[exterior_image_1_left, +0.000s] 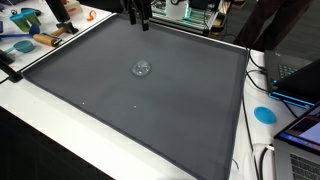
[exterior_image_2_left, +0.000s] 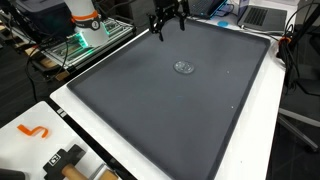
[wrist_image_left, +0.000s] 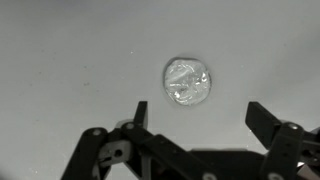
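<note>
A small clear round thing (exterior_image_1_left: 142, 68) lies on the dark grey mat (exterior_image_1_left: 150, 110). It looks like a shallow cup or a crumpled piece of clear plastic, and the pictures are too coarse to tell which, or whether anything is in it. It lies a little above the mat's middle in both exterior views (exterior_image_2_left: 184, 67), with bare mat all around it. The gripper (exterior_image_1_left: 140, 22) hangs over the far edge of the mat, its two fingers spread wide and holding nothing. In an exterior view the clear round thing is at 6 o'clock from the gripper and well apart from it; in an exterior view taken from another place, it is at about 5 o'clock from the gripper (exterior_image_2_left: 168, 28). In the wrist view the gripper (wrist_image_left: 197, 115) comes in from the bottom edge, and the clear round thing (wrist_image_left: 187, 82) shows at 12 o'clock from the gap between the fingertips, slightly toward 11, touching neither finger. On the white table (exterior_image_1_left: 50, 115) around the mat lie a blue disc (exterior_image_1_left: 264, 113) at the mat's 3 o'clock side and an orange hook (exterior_image_2_left: 35, 130).
</note>
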